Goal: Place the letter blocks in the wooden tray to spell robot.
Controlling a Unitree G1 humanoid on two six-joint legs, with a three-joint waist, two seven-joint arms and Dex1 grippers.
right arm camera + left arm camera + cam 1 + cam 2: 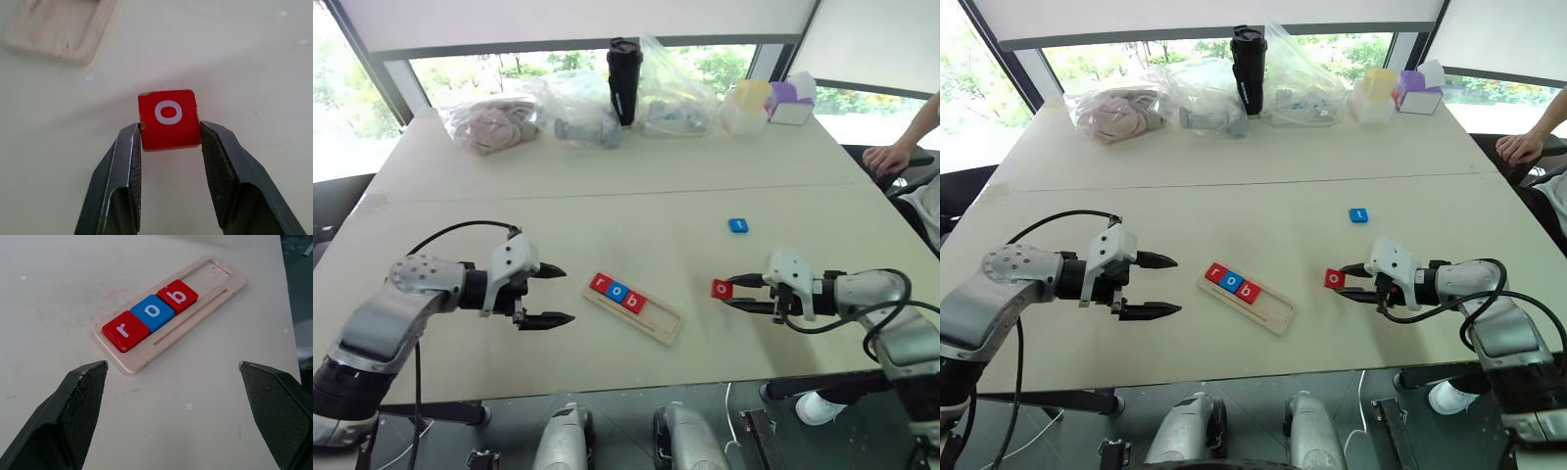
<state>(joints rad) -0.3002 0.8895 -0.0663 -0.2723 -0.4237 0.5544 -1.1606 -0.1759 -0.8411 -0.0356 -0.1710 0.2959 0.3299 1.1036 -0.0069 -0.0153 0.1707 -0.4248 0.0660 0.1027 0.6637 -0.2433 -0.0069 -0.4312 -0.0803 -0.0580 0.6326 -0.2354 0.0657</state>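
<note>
My left gripper [548, 295] hovers with fingers spread wide, just left of the wooden tray [658, 322]. The tray lies at an angle near the table's [607, 211] front edge, holding red r [601, 284], blue o [618, 292] and red b [633, 302]; its right half is bare. My right gripper [728, 293] pinches a red o tile [722, 289] by its sides, right of the tray. Farther off lies a blue tile [738, 225], its letter too small to read. Bags [578, 108] line the far edge.

A pale table [607, 186] stands before bright windows [509, 69] with greenery outside.
</note>
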